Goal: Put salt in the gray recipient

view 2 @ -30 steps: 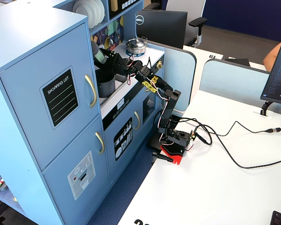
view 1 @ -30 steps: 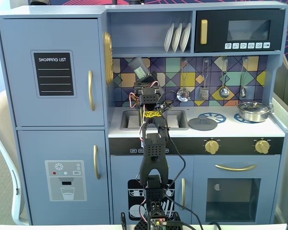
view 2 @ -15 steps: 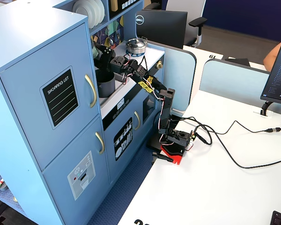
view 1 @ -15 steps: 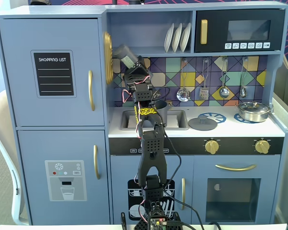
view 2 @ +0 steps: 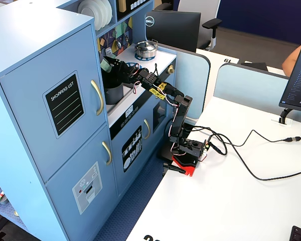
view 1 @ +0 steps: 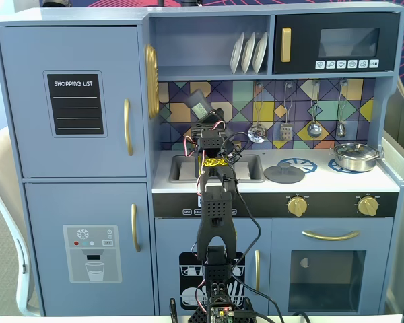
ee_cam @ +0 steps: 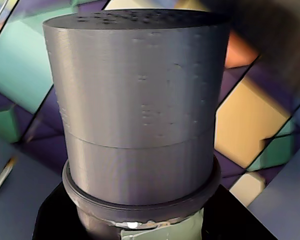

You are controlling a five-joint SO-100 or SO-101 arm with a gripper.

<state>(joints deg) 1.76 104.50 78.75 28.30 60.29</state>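
While over sink, hand (view 2: 110, 68) grips salt shaker (ee_cam: 135, 105).

Your arm (view 2: 173, 108) rises from its red-footed base (view 2: 186, 159) at frame centre and reaches up-left over the toy kitchen (view 2: 65, 115) counter. Your gripper (view 2: 110, 68) sits above a dark gray cylinder (view 2: 113, 93) by the sink area; how its jaws stand you cannot tell. Upper centre: steel pot (view 2: 145, 49) on the stove. Top: white plates (view 2: 96, 11) on the shelf. Upper right: a dark monitor (view 2: 173, 30). Right half: black cables (view 2: 251, 150) across the white table (view 2: 231, 201).
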